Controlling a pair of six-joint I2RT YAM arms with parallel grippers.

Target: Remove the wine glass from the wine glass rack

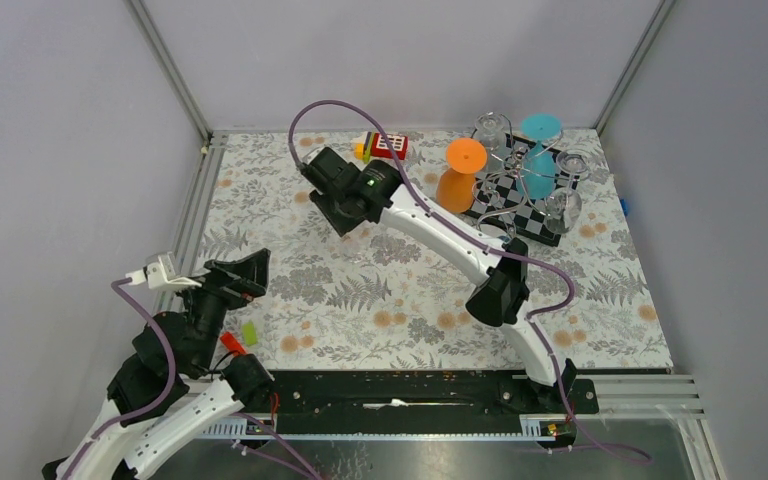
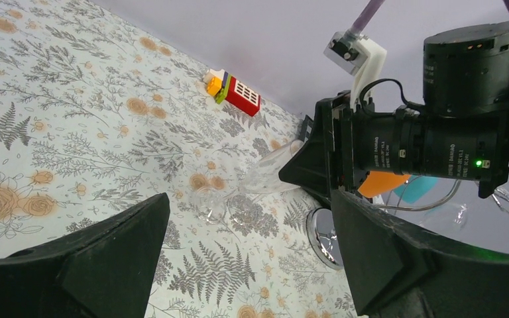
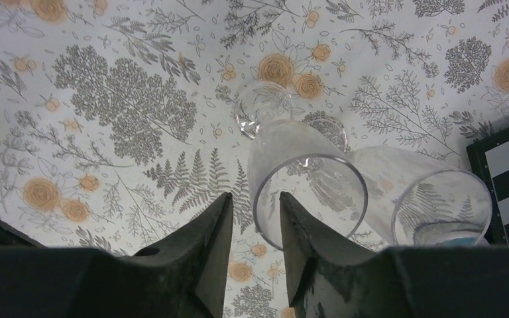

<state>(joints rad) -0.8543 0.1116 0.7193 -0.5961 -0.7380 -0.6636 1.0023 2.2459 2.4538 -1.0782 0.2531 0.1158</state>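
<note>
Right tool (image 3: 256, 200), parted, beside two clear wine glasses (image 3: 308, 192)

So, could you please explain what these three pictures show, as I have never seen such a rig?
Two robot arms sit at a table's near edge. One picture looks down from above; the others come from wrist cameras. On the flower-patterned tablecloth, a silver wire wine glass rack stands on a black-and-white checkered board, carrying clear glasses and a turquoise glass, an orange glass beside. The left gripper is open, empty. The right gripper has its jaws apart astride the rim of a clear wine glass, not clamping it; a second clear glass is alongside.
</note>
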